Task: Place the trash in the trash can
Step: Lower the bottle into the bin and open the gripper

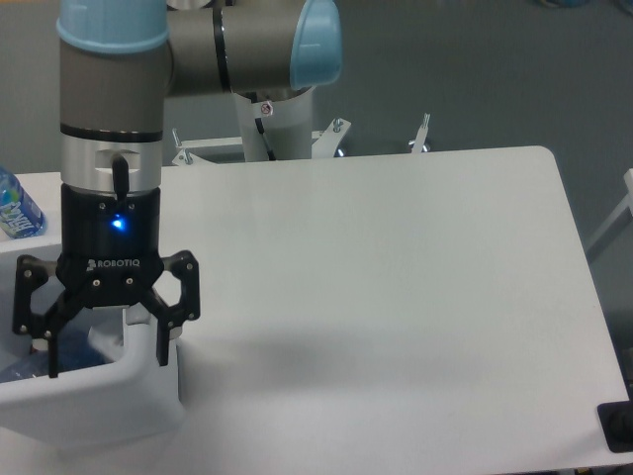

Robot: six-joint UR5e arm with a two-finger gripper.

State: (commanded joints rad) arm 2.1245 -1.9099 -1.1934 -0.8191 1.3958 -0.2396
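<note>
The big white rectangular plastic trash can [94,401] sits directly under the black two-finger gripper [104,351], whose fingers are spread wide with nothing between them, presumably to drop the load. Below them, something bluish and clear, likely the slim plastic water bottle [25,368], lies inside.

trash can [119,401] interior behind claw [106,341]

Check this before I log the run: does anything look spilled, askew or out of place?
Nothing stands out. The gripper hangs open over the white trash can, no litter shows on the white table, and the blue-labelled bottle sits at the far left edge.
</note>
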